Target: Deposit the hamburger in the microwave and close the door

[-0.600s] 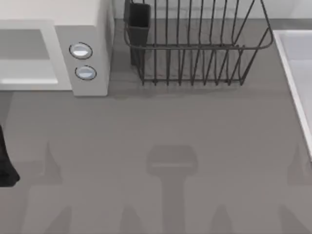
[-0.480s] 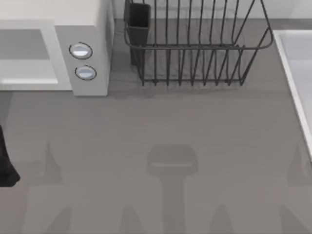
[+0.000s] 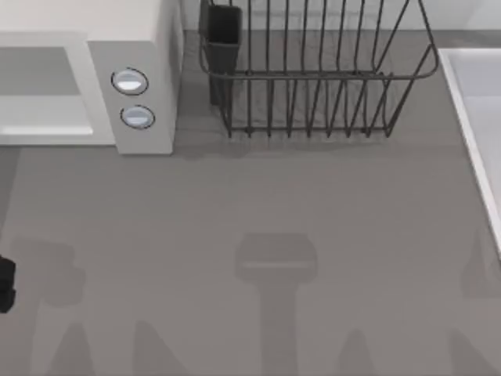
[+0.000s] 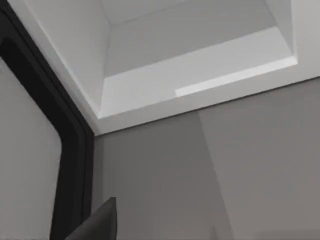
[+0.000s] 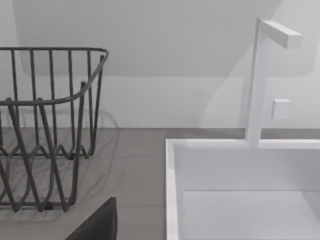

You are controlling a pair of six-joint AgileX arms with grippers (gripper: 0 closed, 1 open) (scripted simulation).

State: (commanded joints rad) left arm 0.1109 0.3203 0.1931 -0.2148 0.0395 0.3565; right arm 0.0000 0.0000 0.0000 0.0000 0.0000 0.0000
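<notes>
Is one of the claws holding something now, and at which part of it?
No, neither claw is holding anything. The left claw sits at the table's left edge, with no hamburger in sight.

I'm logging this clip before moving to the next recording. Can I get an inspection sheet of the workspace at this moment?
Surface: grey table, bare in the middle, with shadows on it.
Job's things: microwave at the back left; door swung open, cavity in view. Hamburger: nothing seen.
Clutter: dark wire dish rack at the back, right of the microwave.
Grippers: left gripper at the table's left edge, in front of the microwave; right gripper faces the dish rack and sink.
Cables: nothing seen.
Surroundings: white sink with a faucet on the right; pale wall behind.
</notes>
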